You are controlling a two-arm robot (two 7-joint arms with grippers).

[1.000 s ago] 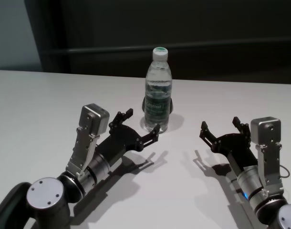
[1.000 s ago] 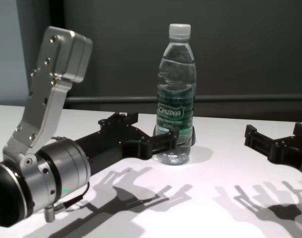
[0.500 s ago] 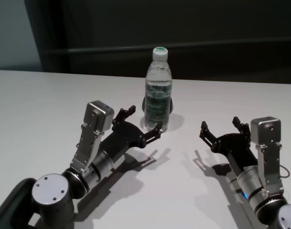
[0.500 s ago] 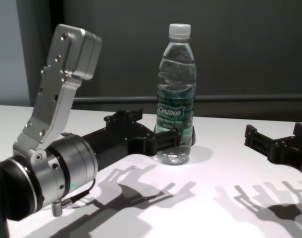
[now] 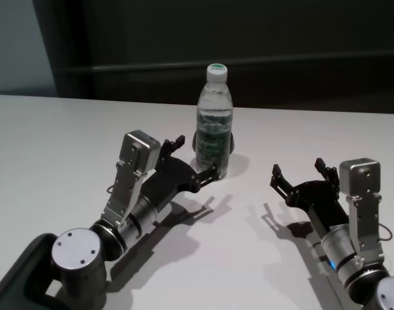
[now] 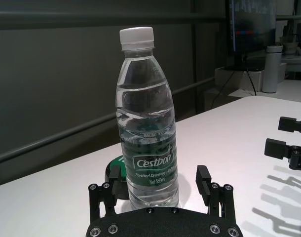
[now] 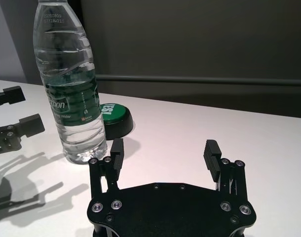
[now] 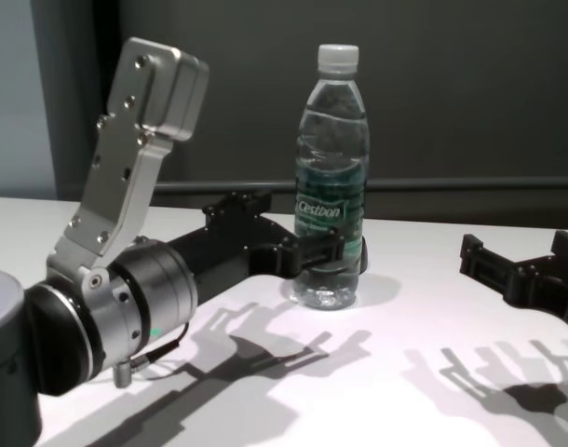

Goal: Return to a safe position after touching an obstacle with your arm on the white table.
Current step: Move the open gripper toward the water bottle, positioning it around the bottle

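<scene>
Advancing since the earlier frame, the left gripper (image 5: pixel 192 160) now brackets the Cestbon water bottle (image 5: pixel 214 123), fingers spread, gripping nothing, mid-table (image 5: pixel 48 142). Contact seems reached; retreat remains. Right gripper (image 5: pixel 299 174) idles open, near right.

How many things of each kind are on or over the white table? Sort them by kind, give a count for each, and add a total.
Water bottle: 1, upright
Small dark round object with a green top: 1, behind the bottle
Robot gripper: 2, both open, left gripper at the bottle, right gripper off to the side
Total: 4, on the white table
</scene>
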